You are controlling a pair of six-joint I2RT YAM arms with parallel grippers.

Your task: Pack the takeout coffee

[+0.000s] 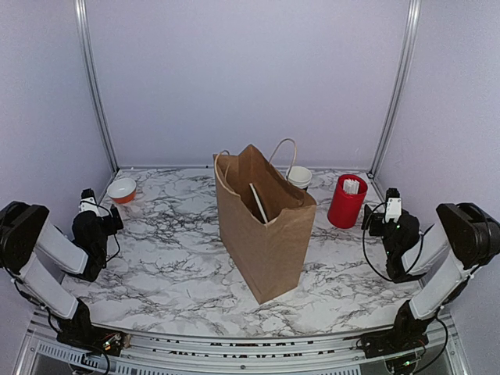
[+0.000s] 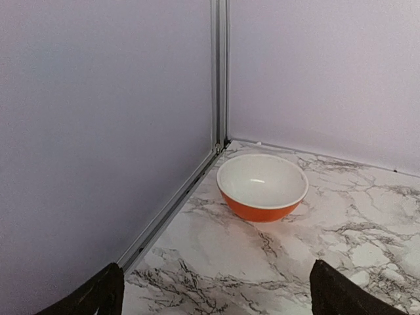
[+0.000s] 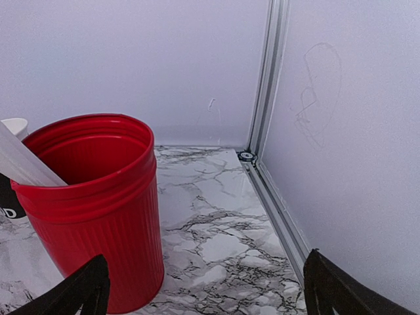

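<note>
A brown paper bag (image 1: 266, 230) stands open mid-table with a white stick leaning inside it. Behind the bag's right corner stands a black paper cup with a white rim (image 1: 299, 176), its edge also showing in the right wrist view (image 3: 12, 126). It has no lid, and I cannot tell whether it is the takeout coffee or a stack. No lidded cup shows in any view. My left gripper (image 1: 109, 212) (image 2: 220, 298) rests open at the left edge, with nothing between its fingers. At the right edge my right gripper (image 1: 381, 212) (image 3: 207, 295) is open too and holds nothing.
An orange bowl with a white inside (image 1: 122, 190) (image 2: 262, 187) sits in the far left corner, ahead of the left gripper. A red ribbed cup of white sticks (image 1: 346, 201) (image 3: 98, 210) stands just left of the right gripper. Walls and metal rails enclose the marble table (image 1: 172, 258).
</note>
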